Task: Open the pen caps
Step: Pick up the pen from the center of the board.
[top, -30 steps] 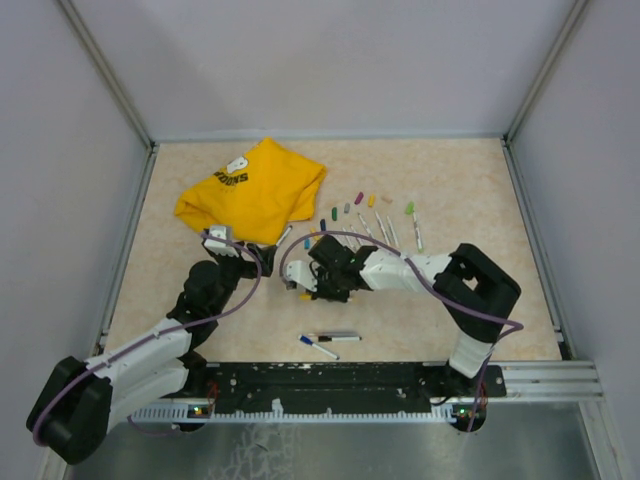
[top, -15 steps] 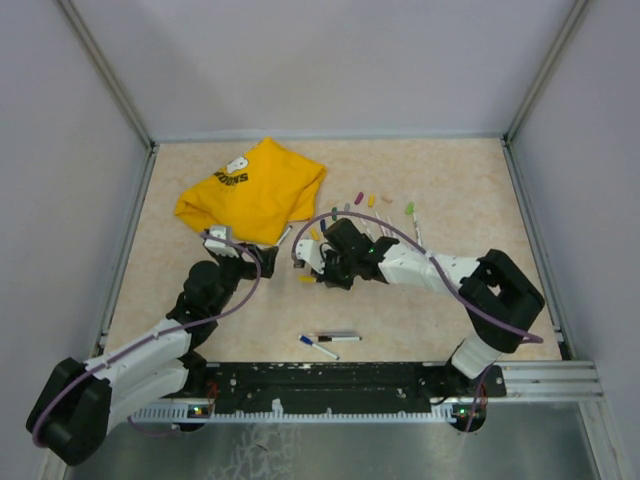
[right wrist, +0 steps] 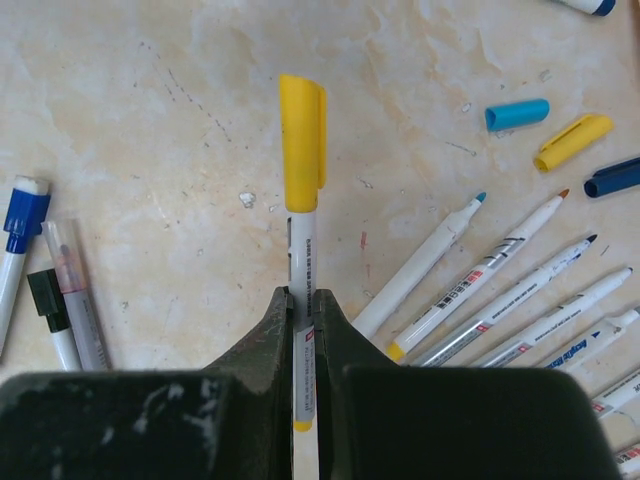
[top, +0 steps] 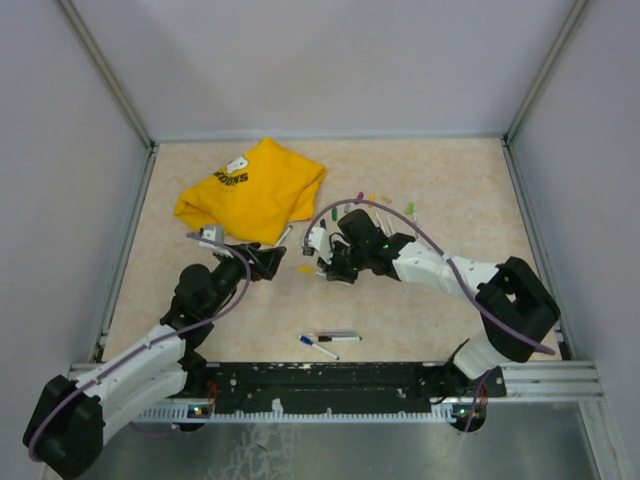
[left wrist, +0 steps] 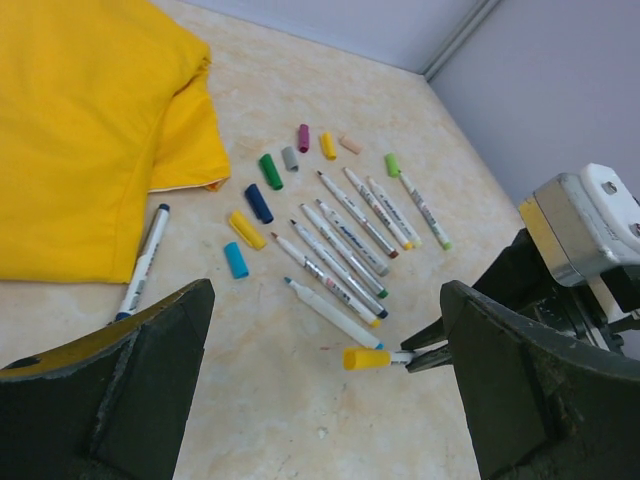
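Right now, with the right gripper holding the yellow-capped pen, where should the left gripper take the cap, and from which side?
I'd take the yellow cap across its middle, coming end-on along the pen's axis. It juts free beyond the right gripper, which is shut on the white barrel, and the open left gripper faces it.

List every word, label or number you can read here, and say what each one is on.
Nothing here can be read with confidence.
On the yellow T-shirt: dark printed letters, upside down and too small to read.
On the uncapped pens: blue and red barrel print, too small to read.
On the yellow-capped pen in the right pincer: tiny barrel print, illegible.
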{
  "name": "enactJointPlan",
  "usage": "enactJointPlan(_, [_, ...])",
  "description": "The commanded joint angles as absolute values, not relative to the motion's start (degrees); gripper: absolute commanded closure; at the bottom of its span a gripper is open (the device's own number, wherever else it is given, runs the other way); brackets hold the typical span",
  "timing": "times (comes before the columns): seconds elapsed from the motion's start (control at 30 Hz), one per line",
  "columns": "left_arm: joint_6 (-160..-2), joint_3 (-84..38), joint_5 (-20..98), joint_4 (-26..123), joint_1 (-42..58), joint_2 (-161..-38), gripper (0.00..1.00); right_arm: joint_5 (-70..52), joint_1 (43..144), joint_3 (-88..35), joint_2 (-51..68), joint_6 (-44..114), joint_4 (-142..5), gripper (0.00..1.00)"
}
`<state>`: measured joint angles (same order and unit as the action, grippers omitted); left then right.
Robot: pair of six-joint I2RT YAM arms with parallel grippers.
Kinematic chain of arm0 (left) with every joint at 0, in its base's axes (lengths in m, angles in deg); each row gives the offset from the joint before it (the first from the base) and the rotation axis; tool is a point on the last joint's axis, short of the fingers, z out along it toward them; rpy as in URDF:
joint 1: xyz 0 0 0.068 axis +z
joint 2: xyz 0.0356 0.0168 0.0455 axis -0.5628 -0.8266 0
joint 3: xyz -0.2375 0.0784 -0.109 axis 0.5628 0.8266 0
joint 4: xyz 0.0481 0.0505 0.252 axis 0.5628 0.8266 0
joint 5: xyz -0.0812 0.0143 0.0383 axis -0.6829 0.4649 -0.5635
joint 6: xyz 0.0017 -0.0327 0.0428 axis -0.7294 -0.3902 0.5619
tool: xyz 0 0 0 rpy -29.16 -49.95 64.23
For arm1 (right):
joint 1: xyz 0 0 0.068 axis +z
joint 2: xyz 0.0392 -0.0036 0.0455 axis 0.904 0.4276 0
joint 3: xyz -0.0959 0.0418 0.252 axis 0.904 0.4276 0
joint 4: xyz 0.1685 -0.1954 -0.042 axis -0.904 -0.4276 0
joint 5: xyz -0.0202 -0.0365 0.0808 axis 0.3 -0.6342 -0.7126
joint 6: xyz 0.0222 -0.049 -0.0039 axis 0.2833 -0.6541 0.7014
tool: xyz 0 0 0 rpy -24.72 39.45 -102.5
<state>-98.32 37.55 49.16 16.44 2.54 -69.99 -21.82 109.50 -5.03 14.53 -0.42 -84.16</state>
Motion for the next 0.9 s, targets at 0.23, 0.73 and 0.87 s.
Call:
enactJointPlan(0.23, [-106.85,39.66,37.50,5.72,2.55,-72.42,0.00,-27.67,105.52,-4.47,8.86,2.37,-80.38,1.00])
enactJointPlan(0.73, [-109.15,38.77,40.33,-7.51,-3.71,-83.01,0.00,-32.37,102.05,-4.47,6.31,5.23,-79.77,1.00])
enactJointPlan(0.87, [-108.76,37.41,44.62,-7.60,-7.01,-86.63,0.00,-32.55,102.04,-4.47,6.06,5.27,-79.61,1.00])
